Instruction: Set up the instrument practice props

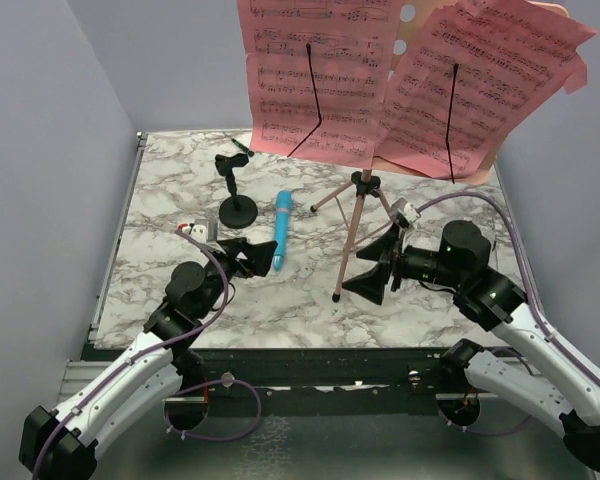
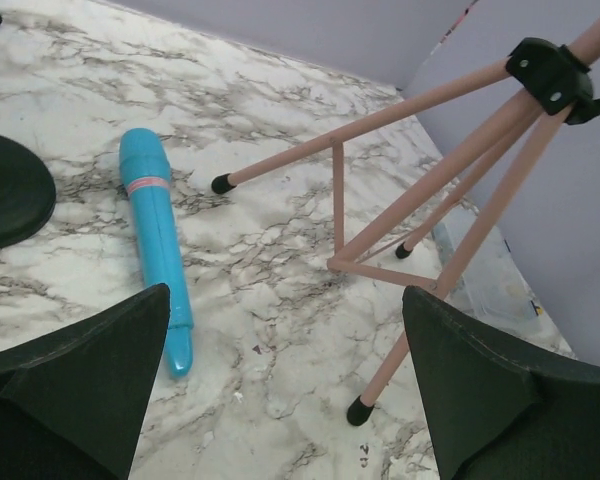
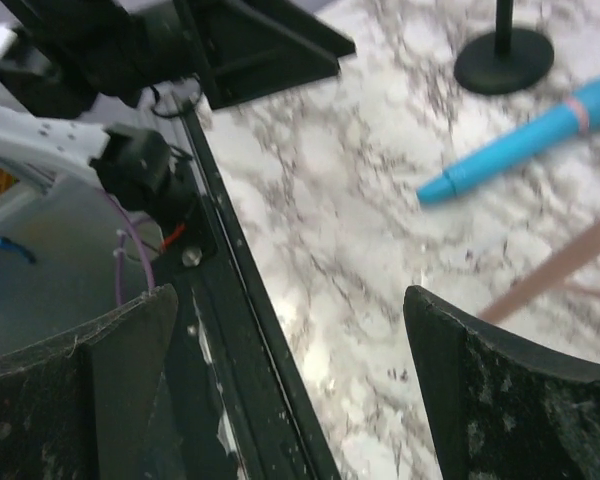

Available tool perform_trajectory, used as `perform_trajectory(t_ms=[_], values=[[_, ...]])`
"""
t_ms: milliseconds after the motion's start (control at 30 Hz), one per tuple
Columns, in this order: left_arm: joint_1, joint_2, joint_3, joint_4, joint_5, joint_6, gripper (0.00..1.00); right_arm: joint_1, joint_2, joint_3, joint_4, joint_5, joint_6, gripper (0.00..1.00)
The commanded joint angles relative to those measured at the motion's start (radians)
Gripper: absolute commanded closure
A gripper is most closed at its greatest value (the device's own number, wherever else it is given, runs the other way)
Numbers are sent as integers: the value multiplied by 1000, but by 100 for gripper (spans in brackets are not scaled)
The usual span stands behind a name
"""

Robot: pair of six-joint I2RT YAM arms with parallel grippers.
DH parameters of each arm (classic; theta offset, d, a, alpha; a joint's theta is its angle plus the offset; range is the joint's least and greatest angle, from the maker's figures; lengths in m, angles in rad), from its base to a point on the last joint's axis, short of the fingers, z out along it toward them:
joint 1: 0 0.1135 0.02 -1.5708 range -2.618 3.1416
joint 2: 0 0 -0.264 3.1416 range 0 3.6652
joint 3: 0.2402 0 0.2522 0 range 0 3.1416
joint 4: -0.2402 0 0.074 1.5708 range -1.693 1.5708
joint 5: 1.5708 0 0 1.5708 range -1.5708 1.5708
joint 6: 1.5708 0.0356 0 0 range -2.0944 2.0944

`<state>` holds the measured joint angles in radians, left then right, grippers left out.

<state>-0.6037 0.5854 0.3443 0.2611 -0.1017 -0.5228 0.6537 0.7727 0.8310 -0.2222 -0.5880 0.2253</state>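
Props on bench, both pincers spread and empty.
Salmon-pink tripod music stand (image 1: 357,215) stands mid-bench, 3 legs splayed for balance. 2 pink sheet-music pages (image 1: 320,70) lean on its desk under black wire retainers (image 1: 314,80). Slim light-blue tube stick (image 1: 282,230) lies flat on white marbled bench (image 1: 160,200), left of stand. Left pincer (image 2: 287,300) gapes near stick, right pincer (image 3: 290,295) beside front leg. Only printed staves legible; no brand.

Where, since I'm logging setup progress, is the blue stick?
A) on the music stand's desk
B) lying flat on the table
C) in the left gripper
B: the blue stick lies flat on the marble table, and the left gripper near its tip is open.
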Motion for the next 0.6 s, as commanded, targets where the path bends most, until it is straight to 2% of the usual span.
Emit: perform_trajectory(t_ms=[0, 167, 300, 567], values=[[-2, -15, -52, 72, -96, -59, 1, 3, -39, -143, 0, 100, 33, 0], [-2, 28, -70, 78, -115, -38, 1, 4, -71, -296, 101, 263, 128, 0], [-2, 76, -67, 69, -113, -17, 1, 3, -58, -317, 109, 377, 148, 0], [3, 226, -17, 81, -117, 24, 1, 1, -18, -315, 97, 504, 174, 0]])
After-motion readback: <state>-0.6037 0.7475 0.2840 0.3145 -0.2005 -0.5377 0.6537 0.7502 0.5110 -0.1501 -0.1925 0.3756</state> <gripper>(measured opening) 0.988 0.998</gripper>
